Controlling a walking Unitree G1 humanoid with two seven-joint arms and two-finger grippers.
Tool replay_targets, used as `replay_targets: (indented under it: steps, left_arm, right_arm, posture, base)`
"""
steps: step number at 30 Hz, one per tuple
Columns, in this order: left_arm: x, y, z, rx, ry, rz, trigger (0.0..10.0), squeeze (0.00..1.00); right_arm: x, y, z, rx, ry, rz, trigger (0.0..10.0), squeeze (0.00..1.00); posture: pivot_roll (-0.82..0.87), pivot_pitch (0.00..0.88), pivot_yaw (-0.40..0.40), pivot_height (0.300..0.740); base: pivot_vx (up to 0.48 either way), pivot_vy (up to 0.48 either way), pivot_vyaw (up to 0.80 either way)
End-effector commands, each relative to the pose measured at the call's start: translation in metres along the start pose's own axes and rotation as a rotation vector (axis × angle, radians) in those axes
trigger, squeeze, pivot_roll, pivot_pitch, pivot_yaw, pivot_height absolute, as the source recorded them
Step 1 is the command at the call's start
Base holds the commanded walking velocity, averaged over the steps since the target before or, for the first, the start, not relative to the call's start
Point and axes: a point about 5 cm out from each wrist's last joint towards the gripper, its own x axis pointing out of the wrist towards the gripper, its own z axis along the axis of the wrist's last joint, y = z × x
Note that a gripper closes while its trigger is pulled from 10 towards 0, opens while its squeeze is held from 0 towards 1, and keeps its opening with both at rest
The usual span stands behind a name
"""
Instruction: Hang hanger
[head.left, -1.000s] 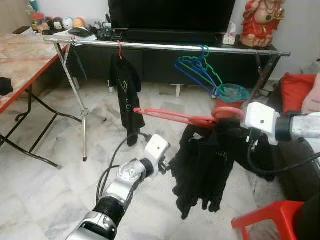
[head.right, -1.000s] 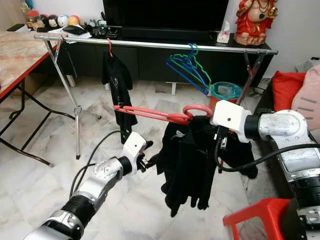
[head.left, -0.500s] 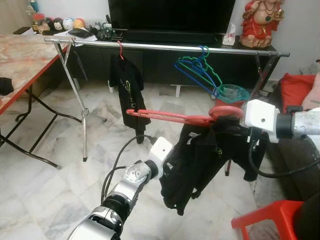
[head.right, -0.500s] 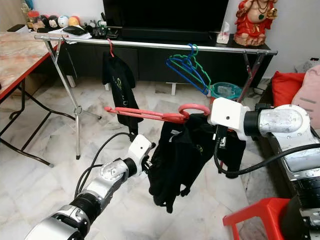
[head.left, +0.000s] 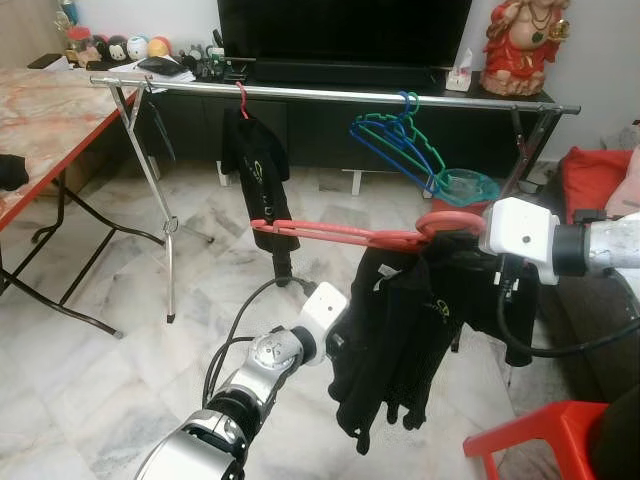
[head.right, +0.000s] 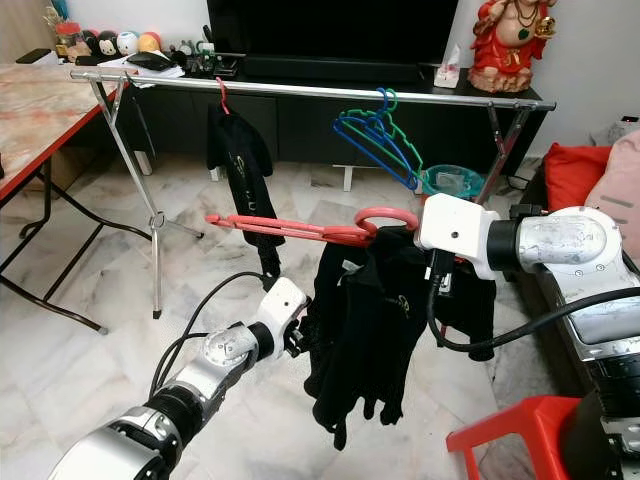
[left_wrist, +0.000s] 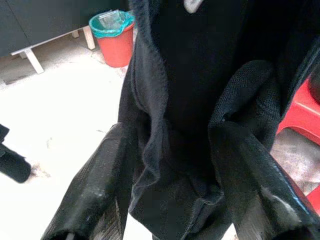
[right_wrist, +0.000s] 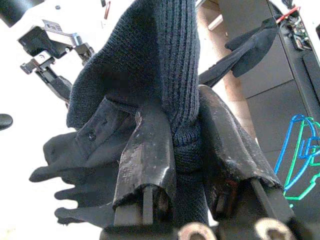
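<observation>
Now, head views: red hanger (head.left: 340, 235) held out level in mid-air, black garment (head.left: 410, 330) draped from its right end, well short of the rail (head.left: 330, 94) at the far side.
Hanger axis: long axis runs left to right, about parallel to the rail; hook loop sits at the right end, just beside the right gripper (head.left: 478, 232).
Rail: spans the far side in front of the TV stand; one black shirt (head.left: 255, 170) on a red hook left of centre, blue and green hangers (head.left: 395, 140) right of centre, bare rail between them.
Right arm: nearer the hook, carries the load; the hook lies on its left, the rail farther and higher.
Left gripper (head.right: 300, 335): low and near, against the garment's left edge.
Key relation: judged, the hook must travel far and up to clear the rail, probably into the bare stretch between shirt and hangers; the right arm is the one placed to do it.
Left wrist view: jaws spread, black cloth (left_wrist: 185, 100) hanging between and past the two fingers (left_wrist: 95, 185), not pinched as far as I can tell; red bin (left_wrist: 114, 37) on the floor beyond.
Right wrist view: jaws pressed together on a bunched fold of dark knit cloth (right_wrist: 177, 100); the red hanger itself is hidden here, so whether they also grip it I cannot tell.
</observation>
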Motion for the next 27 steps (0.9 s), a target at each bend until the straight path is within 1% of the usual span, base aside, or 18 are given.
replay_targets:
  steps: [1, 3, 7, 9, 10, 11, 12, 13, 19, 20, 21, 22, 27]
  left_arm:
    - [0.002, -0.001, 0.001, 0.016, 0.004, -0.002, 0.0, 0.00]
    - [0.002, -0.001, 0.002, 0.015, 0.002, 0.002, 0.0, 0.00]
    - [0.003, 0.003, 0.007, -0.040, -0.032, 0.028, 0.0, 0.00]
    - [0.003, 0.004, 0.008, -0.040, -0.036, 0.032, 0.0, 0.00]
    - [0.003, 0.005, 0.009, -0.049, -0.043, 0.040, 0.5, 0.00]
    - [0.003, 0.006, 0.009, -0.053, -0.044, 0.045, 0.4, 0.00]
    - [0.003, 0.006, 0.009, -0.055, -0.044, 0.048, 0.4, 0.00]
    - [0.003, 0.007, 0.008, -0.051, -0.039, 0.049, 0.0, 0.00]
    - [0.003, 0.005, 0.003, -0.030, 0.001, 0.038, 0.0, 0.00]
    - [0.002, 0.004, 0.000, 0.010, 0.033, 0.034, 8.1, 0.00]
    - [0.002, 0.003, -0.002, 0.024, 0.043, 0.033, 8.1, 0.00]
    - [0.002, 0.002, -0.003, 0.026, 0.049, 0.033, 10.0, 0.00]
    - [0.003, -0.002, -0.006, 0.010, 0.062, 0.021, 10.0, 0.00]
  right_arm:
    - [-0.009, -0.007, 0.012, -0.048, -0.021, -0.031, 0.0, 0.00]
    - [-0.009, -0.007, 0.012, -0.048, -0.021, -0.031, 0.0, 0.00]
    - [-0.009, -0.007, 0.012, -0.047, -0.021, -0.031, 0.0, 0.00]
    - [-0.009, -0.007, 0.012, -0.046, -0.022, -0.030, 0.0, 0.00]
    - [-0.009, -0.007, 0.012, -0.045, -0.022, -0.029, 0.0, 0.00]
    - [-0.009, -0.007, 0.012, -0.045, -0.022, -0.028, 0.0, 0.00]
    - [-0.009, -0.007, 0.012, -0.045, -0.022, -0.028, 0.0, 0.00]
    - [-0.009, -0.007, 0.012, -0.044, -0.022, -0.028, 0.0, 0.00]
    - [-0.009, -0.007, 0.014, -0.050, -0.027, -0.023, 0.0, 0.00]
    - [-0.009, -0.007, 0.015, -0.050, -0.028, -0.023, 0.0, 0.00]
    - [-0.009, -0.007, 0.014, -0.050, -0.028, -0.022, 0.0, 0.00]
    - [-0.009, -0.006, 0.014, -0.049, -0.028, -0.023, 0.0, 0.00]
    - [-0.008, -0.006, 0.015, -0.049, -0.033, -0.021, 0.0, 0.00]
  posture:
    - [-0.10, 0.000, -0.014, 0.740]
    - [-0.10, 0.000, -0.014, 0.740]
    - [-0.10, 0.000, -0.015, 0.740]
    - [-0.10, 0.000, -0.015, 0.740]
    - [-0.10, 0.000, -0.016, 0.740]
    - [-0.10, 0.000, -0.016, 0.740]
    - [-0.10, 0.000, -0.016, 0.740]
    - [-0.10, 0.000, -0.016, 0.740]
    - [-0.10, 0.000, -0.016, 0.740]
    - [-0.10, 0.000, -0.016, 0.740]
    - [-0.10, 0.000, -0.015, 0.740]
    - [-0.10, 0.000, -0.015, 0.740]
    - [-0.10, 0.000, -0.014, 0.740]
  base:
    - [0.000, 0.000, 0.00]
    - [0.000, 0.000, 0.00]
    - [0.000, 0.000, 0.00]
    - [0.000, 0.000, 0.00]
    - [0.000, 0.000, 0.00]
    - [0.000, 0.000, 0.00]
    - [0.000, 0.000, 0.00]
    - [0.000, 0.000, 0.00]
    - [0.000, 0.000, 0.00]
    - [0.000, 0.000, 0.00]
    - [0.000, 0.000, 0.00]
    - [0.000, 0.000, 0.00]
    - [0.000, 0.000, 0.00]
